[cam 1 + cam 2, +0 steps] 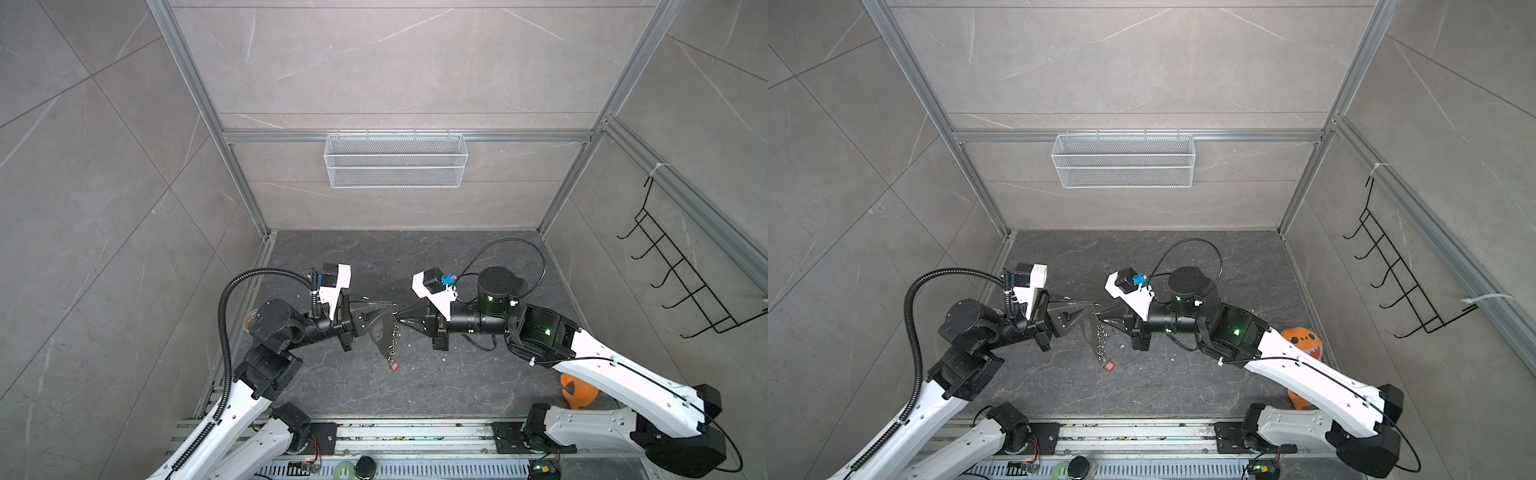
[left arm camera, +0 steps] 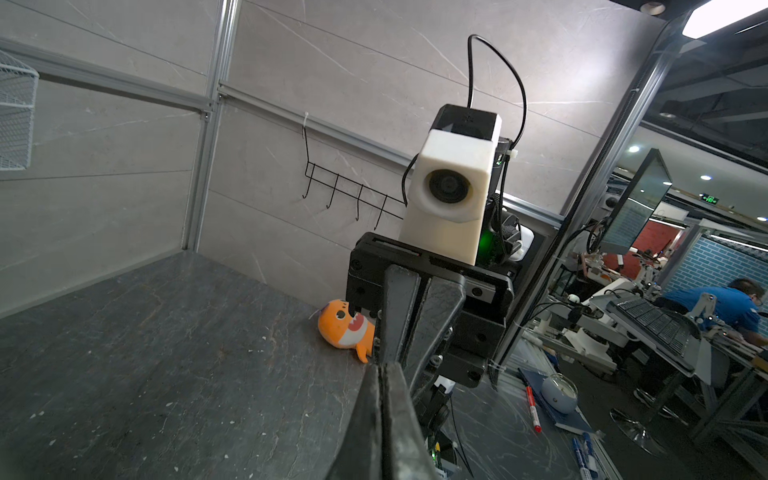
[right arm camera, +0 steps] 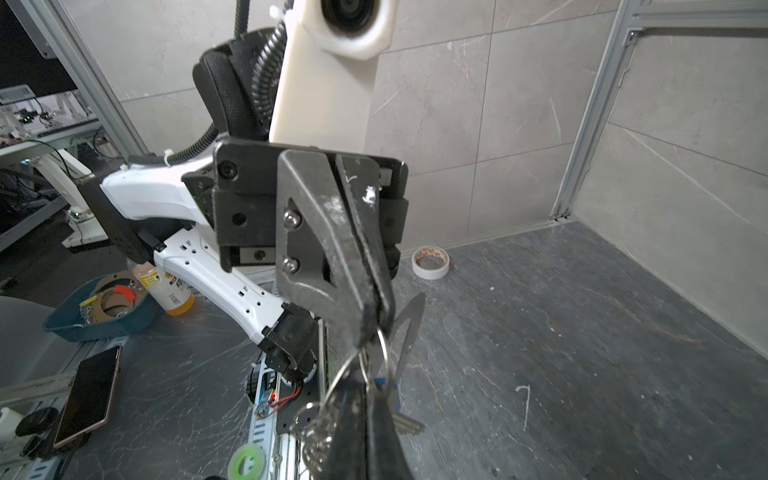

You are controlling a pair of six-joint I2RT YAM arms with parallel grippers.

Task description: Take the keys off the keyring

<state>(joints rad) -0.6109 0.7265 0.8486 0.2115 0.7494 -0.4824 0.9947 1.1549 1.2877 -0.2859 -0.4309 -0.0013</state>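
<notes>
Both grippers meet tip to tip above the middle of the dark table. My left gripper (image 1: 394,309) (image 3: 376,326) is shut on a silver ring of the keyring (image 3: 360,368). My right gripper (image 1: 401,320) (image 3: 365,388) is shut on the rings just below it. The grey tag (image 1: 379,337) (image 3: 412,322) hangs beside the left fingers. The chain (image 1: 395,341) (image 1: 1100,341) dangles down with the red key (image 1: 394,366) (image 1: 1109,366) at its end. A blue key (image 3: 390,384) with a silver blade lies against my right finger. In the left wrist view my left gripper (image 2: 381,368) hides the keyring.
An orange plush toy (image 1: 577,392) (image 2: 345,328) lies by the right wall, partly under the right arm. A tape roll (image 3: 431,262) sits at the left wall's foot. A white wire basket (image 1: 395,160) hangs on the back wall, a black hook rack (image 1: 681,282) on the right wall.
</notes>
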